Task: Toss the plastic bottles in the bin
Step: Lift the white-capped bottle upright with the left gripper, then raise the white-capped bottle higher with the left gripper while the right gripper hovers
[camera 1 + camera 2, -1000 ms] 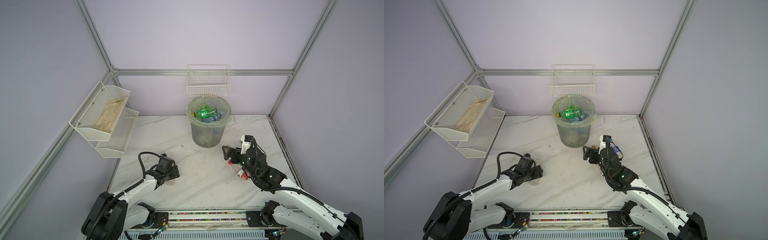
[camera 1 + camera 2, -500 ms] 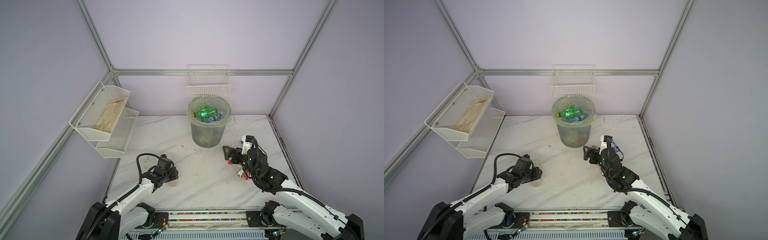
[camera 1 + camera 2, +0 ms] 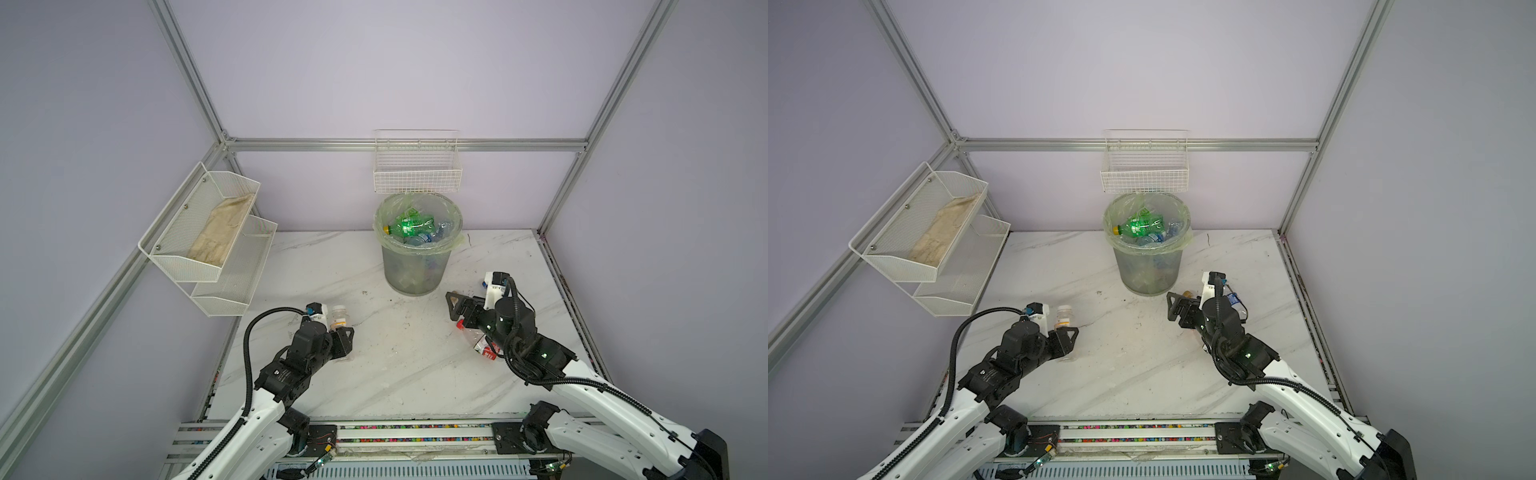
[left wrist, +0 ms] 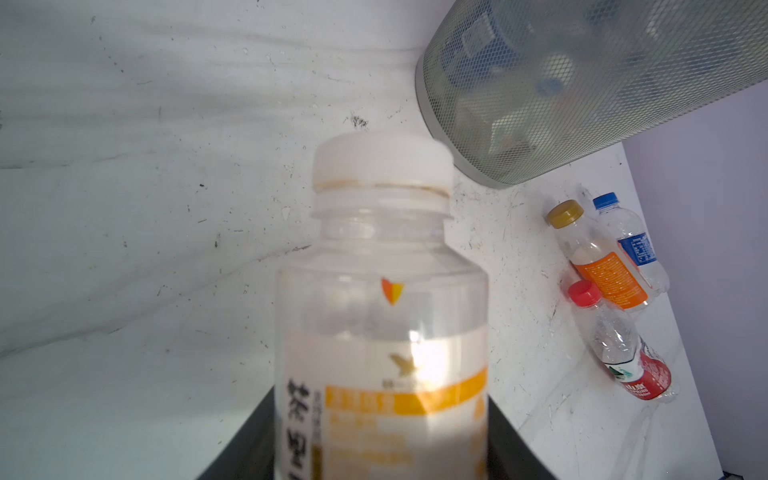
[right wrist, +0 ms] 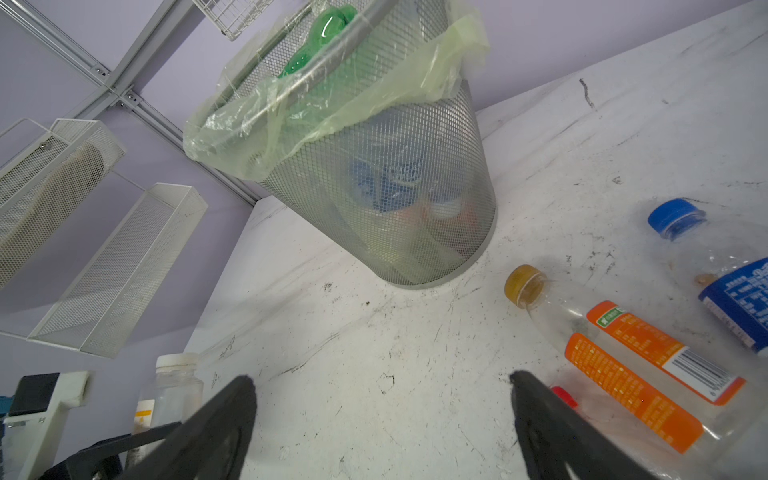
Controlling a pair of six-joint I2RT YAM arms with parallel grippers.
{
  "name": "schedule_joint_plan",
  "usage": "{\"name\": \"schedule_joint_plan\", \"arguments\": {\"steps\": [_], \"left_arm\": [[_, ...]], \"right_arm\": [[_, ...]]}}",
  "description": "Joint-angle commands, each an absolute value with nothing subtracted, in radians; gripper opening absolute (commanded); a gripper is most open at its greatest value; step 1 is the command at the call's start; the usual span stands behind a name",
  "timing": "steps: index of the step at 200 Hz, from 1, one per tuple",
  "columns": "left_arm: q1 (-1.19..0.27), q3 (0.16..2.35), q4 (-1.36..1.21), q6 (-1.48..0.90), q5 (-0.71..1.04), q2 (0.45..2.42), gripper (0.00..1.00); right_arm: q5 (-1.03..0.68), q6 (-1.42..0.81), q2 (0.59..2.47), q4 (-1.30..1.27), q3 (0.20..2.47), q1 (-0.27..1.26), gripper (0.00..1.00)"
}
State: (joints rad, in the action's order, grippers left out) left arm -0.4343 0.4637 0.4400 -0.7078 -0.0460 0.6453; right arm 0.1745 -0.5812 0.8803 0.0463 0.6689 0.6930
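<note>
Marble bench [image 3: 395, 374] under lilac walls, with the bin [image 3: 417, 266] at the far middle, nearly full, a green soda bottle [image 3: 409, 226] lying on top of the pile.

My left fingers [image 4: 249, 449] pinch the white-capped bottle [image 4: 382, 332] by its labelled body, one on each side. It is held tilted off the bench at the near left, and I judge the hold will keep it steady on the way to the bin. That arm lies low and reaches forward, wrist tilted down.

My right fingers [image 5: 216, 428] are spread wide and empty well above the bench on the right. The orange-labelled bottle [image 5: 623, 365], blue-labelled bottle [image 5: 735, 299] and red-capped bottle [image 4: 623, 353] lie there on their sides. I think the fingers are spread to take one of them. That arm stretches forward, wrist aimed far and left toward the bin.
</note>
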Motion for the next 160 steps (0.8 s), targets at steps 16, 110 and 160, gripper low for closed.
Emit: {"name": "schedule_joint_plan", "arguments": {"steps": [16,110,160], "left_arm": [[-0.439,0.57,0.471,-0.654,-0.076,0.547,0.09],[-0.437,0.686,0.51,-0.611,-0.115,0.397,0.09],[-0.438,0.703,0.449,-0.571,-0.122,0.343,0.09]], "right_arm": [[0.183,-0.605,0.866,0.067,0.657,0.691,0.97],[0.189,-0.62,0.862,0.083,0.658,0.69,0.97],[0.192,-0.628,0.857,0.09,0.661,0.69,0.96]]}}
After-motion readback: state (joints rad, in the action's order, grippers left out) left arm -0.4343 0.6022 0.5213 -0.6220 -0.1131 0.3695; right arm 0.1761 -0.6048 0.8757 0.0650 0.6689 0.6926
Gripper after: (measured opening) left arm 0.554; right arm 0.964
